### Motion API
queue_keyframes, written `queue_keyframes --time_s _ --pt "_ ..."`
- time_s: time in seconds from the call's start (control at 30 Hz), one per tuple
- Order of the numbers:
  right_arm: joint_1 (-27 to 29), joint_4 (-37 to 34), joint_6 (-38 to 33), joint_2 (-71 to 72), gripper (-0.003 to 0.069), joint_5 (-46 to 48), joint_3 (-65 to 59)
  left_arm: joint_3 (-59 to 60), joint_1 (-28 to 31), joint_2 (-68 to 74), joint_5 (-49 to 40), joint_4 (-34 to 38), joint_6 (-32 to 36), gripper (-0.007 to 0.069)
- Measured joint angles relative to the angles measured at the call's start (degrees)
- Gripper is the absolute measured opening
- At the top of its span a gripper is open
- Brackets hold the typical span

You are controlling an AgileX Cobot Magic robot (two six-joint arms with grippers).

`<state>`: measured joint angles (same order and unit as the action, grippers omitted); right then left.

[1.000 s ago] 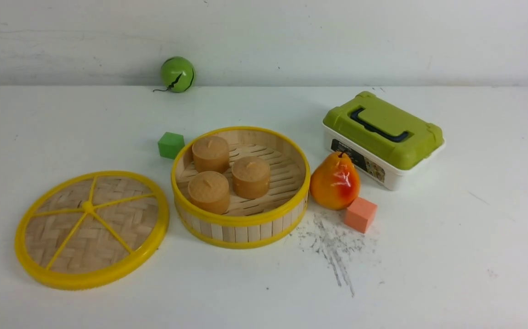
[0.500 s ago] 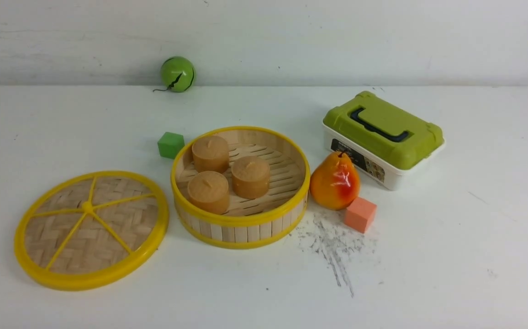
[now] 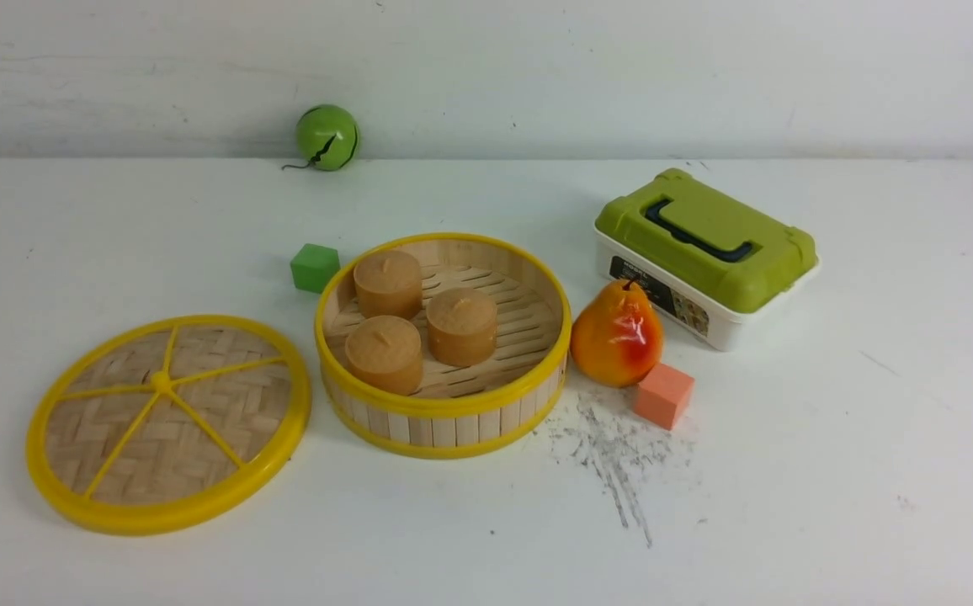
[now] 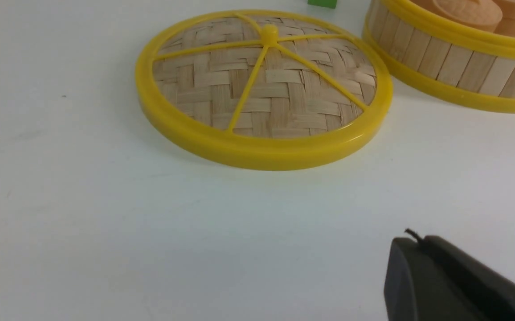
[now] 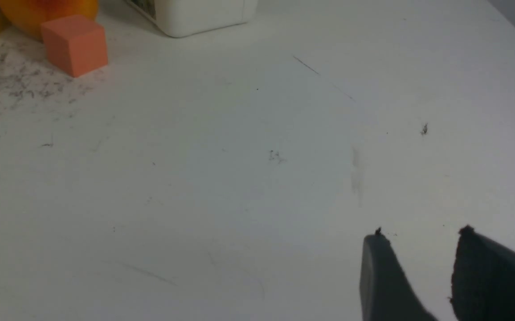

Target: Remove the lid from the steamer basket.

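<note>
Lid (image 3: 168,423) flat on tabletop (image 3: 789,471), at 9 o'clock of steamer basket (image 3: 443,343), just beside it. Right end effector (image 5: 422,267) slightly open, empty. Left end effector (image 4: 444,276): one finger visible, can't tell.

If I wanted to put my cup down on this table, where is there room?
Bare: the near right, in front of the orange cube and white box; the far left, behind the lid. Crowded: the middle, where basket, green cube, pear and orange cube cluster.

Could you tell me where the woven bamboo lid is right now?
In the front view, the yellow-rimmed woven bamboo lid lies flat on the white table, left of the open wood-slat steamer basket.
</note>
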<state>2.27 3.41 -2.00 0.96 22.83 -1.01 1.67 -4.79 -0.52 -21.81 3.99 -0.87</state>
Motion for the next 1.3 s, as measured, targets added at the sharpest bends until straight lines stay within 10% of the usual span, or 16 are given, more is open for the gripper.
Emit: queue_keyframes --time_s 1.3 --pt "0.00 0.00 0.00 0.00 0.0240 0.00 0.00 0.00 0.00 0.00 0.00 0.00 -0.05 -0.0003"
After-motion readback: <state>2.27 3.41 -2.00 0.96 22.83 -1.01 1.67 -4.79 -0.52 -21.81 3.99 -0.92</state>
